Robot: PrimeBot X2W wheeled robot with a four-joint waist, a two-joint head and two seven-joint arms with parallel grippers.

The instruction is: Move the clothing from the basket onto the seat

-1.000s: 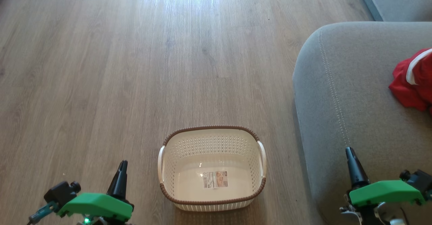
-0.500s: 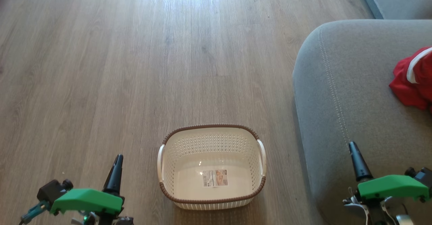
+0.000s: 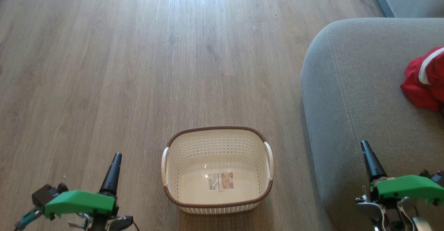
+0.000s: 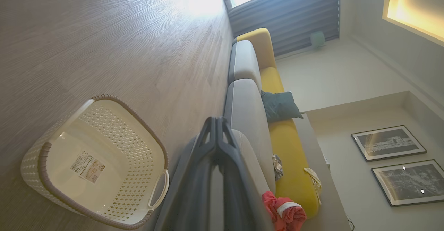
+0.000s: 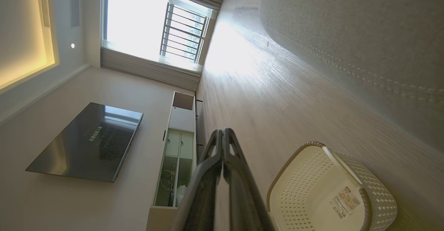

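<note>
Cream basket (image 3: 216,131) sitting on the wooden floor (image 3: 138,68), label (image 3: 221,181) showing inside, red clothing (image 3: 421,85) lying far right on the grey seat (image 3: 353,85), being cut off by the frame edge, garment count unclear, left claw (image 3: 117,155) and right claw (image 3: 364,143) hovering near, fingers pressing together.

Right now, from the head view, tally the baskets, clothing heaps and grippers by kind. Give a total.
cream-white basket: 1, with nothing in it
red clothing heap: 1, lying on the grey seat
grippers: 2, the left gripper and the right gripper, both shut
Total: 4
</note>
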